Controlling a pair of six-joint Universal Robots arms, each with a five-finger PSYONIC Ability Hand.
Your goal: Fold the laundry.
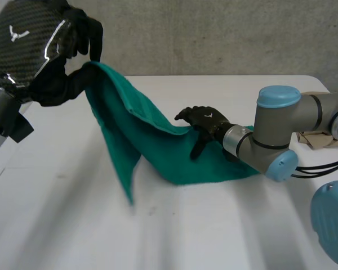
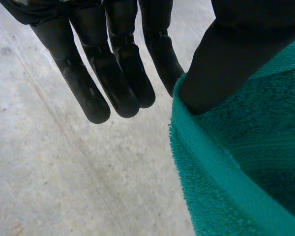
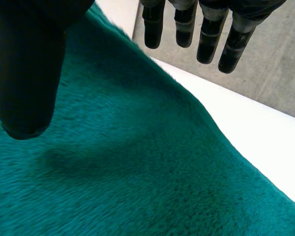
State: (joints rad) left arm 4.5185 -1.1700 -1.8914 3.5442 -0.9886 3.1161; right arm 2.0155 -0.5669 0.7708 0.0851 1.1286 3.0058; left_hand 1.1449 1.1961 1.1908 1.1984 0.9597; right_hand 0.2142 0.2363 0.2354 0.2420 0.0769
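A green towel [image 1: 141, 129] hangs from its raised corner at the far left of the white table [image 1: 214, 225] and slopes down to a part lying flat in the middle. My left hand [image 1: 79, 34] holds that corner high, with the towel's hem [image 2: 236, 162] pinched between its thumb [image 2: 226, 64] and a finger. The other fingers [image 2: 123, 73] stick out straight. My right hand [image 1: 205, 121] moves open just above the flat part of the towel [image 3: 137, 172], its fingers [image 3: 206, 34] straight and its thumb [image 3: 24, 73] apart over the cloth.
A crumpled beige thing [image 1: 318, 138] lies at the table's right edge behind my right arm. A grey wall stands behind the table's far edge.
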